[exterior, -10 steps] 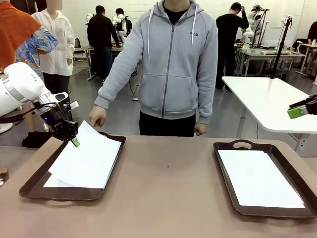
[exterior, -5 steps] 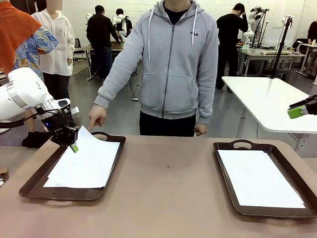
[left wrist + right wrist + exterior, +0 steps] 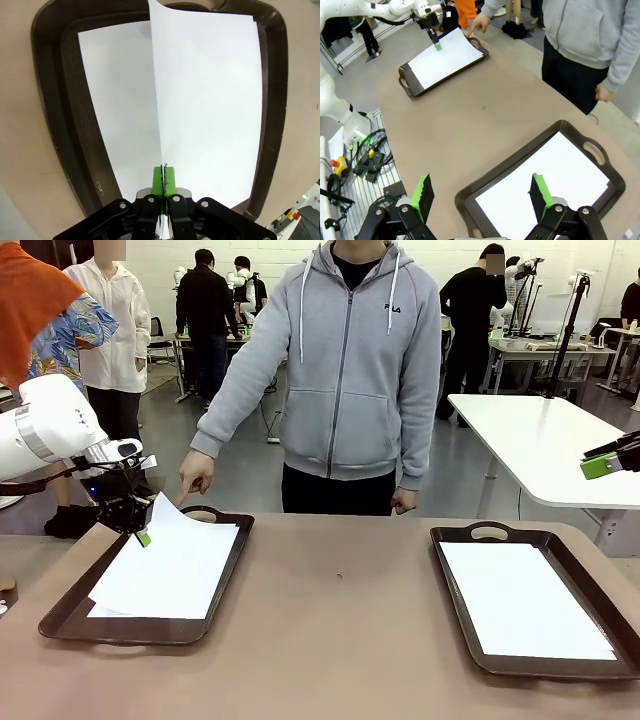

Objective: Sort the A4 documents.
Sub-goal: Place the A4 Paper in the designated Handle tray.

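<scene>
Three blank white A4 documents show. At the frame's left, the top sheet [image 3: 175, 555] lies skewed over the lower sheet [image 3: 105, 608] in the left tray [image 3: 60, 620], its left edge lifted and pinched in the left hand [image 3: 143, 537]. At the right, the third sheet [image 3: 520, 602] lies flat in the right tray [image 3: 455, 610].

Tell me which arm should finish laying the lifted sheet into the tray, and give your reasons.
Left. The left gripper is shut on the sheet's edge, directly over the left tray. The right gripper is open, holding nothing, above the right tray across the table.
</scene>
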